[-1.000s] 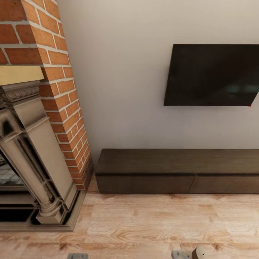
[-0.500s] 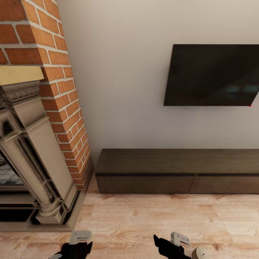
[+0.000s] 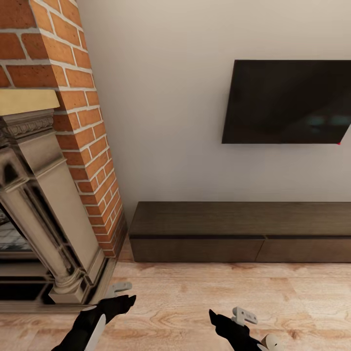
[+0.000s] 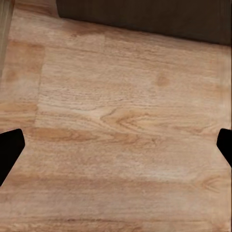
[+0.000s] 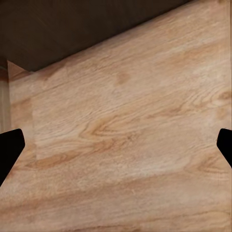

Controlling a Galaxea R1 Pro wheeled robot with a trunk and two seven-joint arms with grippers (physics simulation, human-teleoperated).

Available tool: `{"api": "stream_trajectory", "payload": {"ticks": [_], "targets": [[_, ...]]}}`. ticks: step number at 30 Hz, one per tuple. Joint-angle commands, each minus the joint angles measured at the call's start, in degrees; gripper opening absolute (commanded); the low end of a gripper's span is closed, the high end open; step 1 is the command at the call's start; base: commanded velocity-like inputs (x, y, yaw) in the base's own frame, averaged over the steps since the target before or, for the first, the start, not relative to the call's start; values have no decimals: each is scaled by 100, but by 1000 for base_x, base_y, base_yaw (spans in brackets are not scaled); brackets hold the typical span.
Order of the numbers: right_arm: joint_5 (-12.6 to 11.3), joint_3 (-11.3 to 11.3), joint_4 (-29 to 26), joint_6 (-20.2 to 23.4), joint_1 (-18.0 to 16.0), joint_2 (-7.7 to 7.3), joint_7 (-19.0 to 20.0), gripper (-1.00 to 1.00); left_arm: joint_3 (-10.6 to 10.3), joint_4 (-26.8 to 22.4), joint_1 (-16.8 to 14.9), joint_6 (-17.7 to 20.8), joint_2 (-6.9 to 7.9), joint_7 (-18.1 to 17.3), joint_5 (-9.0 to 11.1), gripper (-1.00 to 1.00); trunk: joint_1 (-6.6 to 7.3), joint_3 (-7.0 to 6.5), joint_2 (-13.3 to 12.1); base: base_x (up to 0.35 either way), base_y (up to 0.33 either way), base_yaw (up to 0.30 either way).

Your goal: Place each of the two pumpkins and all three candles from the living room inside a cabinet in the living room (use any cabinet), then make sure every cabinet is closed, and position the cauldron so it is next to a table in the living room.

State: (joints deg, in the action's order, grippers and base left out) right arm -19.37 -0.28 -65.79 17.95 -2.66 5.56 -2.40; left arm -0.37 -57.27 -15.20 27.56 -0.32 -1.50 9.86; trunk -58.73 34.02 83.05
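The long low dark-brown cabinet [image 3: 243, 229] stands against the wall under the TV, its two visible drawer fronts flush and shut. My left gripper [image 3: 122, 303] hovers over the wood floor well short of it, near the fireplace base. In the left wrist view the left gripper [image 4: 116, 147] is open with only floor between its fingers, and the cabinet [image 4: 145, 17] lies ahead. My right gripper [image 3: 218, 319] is lower in the head view; the right wrist view shows it [image 5: 116, 147] open and empty, facing the cabinet [image 5: 72, 29]. The pumpkins, candles, cauldron and table are out of view.
A brick chimney with a stone fireplace surround [image 3: 48, 219] fills the left side, its plinth reaching onto the floor close to my left arm. A black TV [image 3: 287, 102] hangs on the white wall above the cabinet. Wood floor [image 3: 204, 287] lies between me and the cabinet.
Both arms have risen into the head view from the bottom edge. The left gripper came up farthest, toward the fireplace base. The camera and the cabinet have not moved.
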Motion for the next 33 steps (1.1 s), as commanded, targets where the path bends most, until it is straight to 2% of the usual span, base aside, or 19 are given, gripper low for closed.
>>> {"api": "stream_trajectory", "payload": {"ticks": [1, 3, 7, 10, 11, 17, 23, 33], "targets": [[-60, -9, 4, 21, -3, 1, -25, 100, 1, 32, -21, -14, 1, -44, 86, 100, 0, 6, 3, 0, 0, 0], [-71, -35, 141, -1, -5, -3, -21, 100, 13, 70, -56, -127, 12, -163, 237, 100, 0, 6, 3, 0, 0, 0], [-78, -60, 312, -101, -8, -14, -12, 100, 31, 72, -64, -161, 22, -201, 283, 100, 0, 6, 3, 0, 0, 0], [-85, -246, 451, -237, -12, -27, 12, 100, 40, 33, -63, -198, 33, -227, 302, 100, 0, 6, 3, 0, 0, 0], [-85, -372, 500, -273, -13, -34, 25, 100, 40, -27, -62, -214, 36, -240, 307, 100, 0, 6, 3, 0, 0, 0], [-85, -587, 618, -333, -15, -55, 50, 100, 37, -182, -62, -237, 40, -318, 314, 100, 0, 6, 3, 0, 0, 0], [-85, -623, 654, -343, -15, -55, 55, 100, 37, -208, -62, -241, 47, -344, 315, 100, 0, 6, 3, 0, 0, 0], [-85, -617, 670, -345, -15, -55, 56, 100, 31, -218, -62, -247, 50, -350, 315, 100, -219, 185, 404, 0, 0, 0]]}}
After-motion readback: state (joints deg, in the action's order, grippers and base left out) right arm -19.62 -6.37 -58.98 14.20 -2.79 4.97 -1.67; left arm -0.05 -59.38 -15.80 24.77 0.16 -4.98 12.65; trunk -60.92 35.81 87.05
